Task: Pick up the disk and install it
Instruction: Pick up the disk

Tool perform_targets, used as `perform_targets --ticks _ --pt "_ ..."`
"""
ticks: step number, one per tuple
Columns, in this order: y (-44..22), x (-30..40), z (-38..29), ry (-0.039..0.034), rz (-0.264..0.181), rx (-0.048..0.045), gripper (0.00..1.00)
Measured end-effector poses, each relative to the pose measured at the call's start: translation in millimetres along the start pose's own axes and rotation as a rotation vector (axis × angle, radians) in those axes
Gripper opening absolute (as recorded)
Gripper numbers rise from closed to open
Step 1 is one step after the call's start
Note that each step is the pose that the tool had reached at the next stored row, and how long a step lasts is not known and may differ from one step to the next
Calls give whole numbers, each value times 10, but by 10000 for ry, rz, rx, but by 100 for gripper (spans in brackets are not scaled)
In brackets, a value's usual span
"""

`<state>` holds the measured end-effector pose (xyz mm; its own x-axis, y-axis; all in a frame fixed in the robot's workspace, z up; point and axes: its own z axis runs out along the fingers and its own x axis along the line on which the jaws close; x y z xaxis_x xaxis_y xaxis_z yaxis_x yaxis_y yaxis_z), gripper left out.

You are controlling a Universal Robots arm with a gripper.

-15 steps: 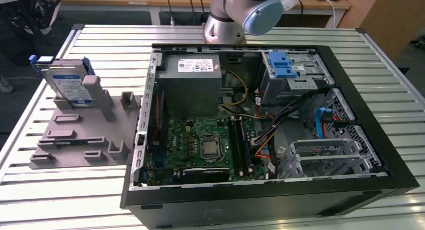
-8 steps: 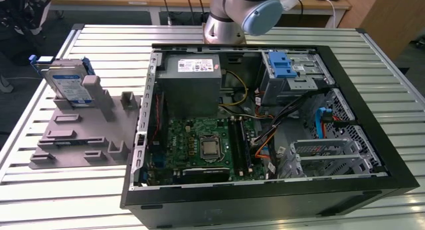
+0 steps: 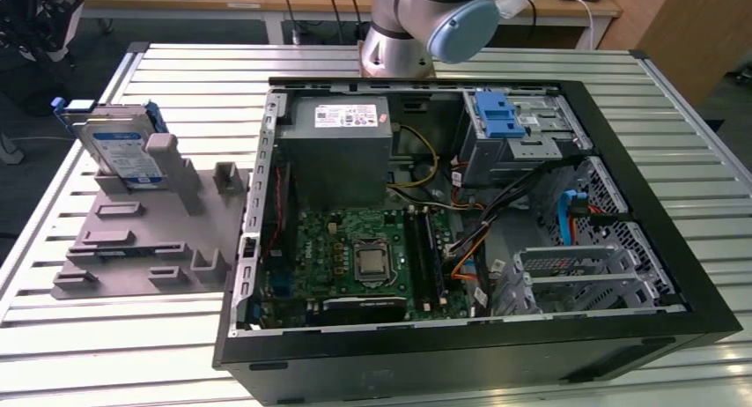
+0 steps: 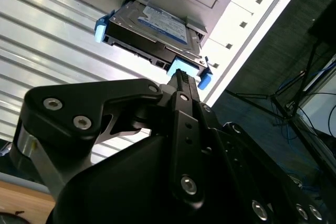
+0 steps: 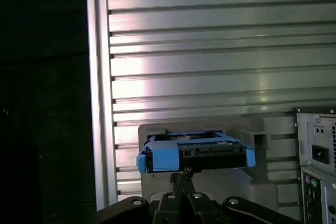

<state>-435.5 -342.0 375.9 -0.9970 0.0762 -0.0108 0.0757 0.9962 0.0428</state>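
Note:
The disk, a silver hard drive with a blue-and-white label and blue carrier rails, stands on edge in a grey holder at the exterior view's left. Both wrist views show it too: the disk and the disk seen end-on. My gripper is shut, with its black fingers pressed together and nothing between them. Its tip sits close to the disk's blue rail end, short of contact as far as I can see.
An open computer case lies on the slatted metal table, exterior view's right of the holder. Inside it are a metal drive cage with a blue latch, a grey power supply box and a motherboard. The table's edge runs beside the holder.

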Motion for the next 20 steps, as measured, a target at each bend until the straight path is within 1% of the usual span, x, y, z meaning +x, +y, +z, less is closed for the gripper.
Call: perform_targets --ticks 13,20 --pt "0 1 0 8 -190 -2 11" --pt "0 4 1 19 -481 -6 11"
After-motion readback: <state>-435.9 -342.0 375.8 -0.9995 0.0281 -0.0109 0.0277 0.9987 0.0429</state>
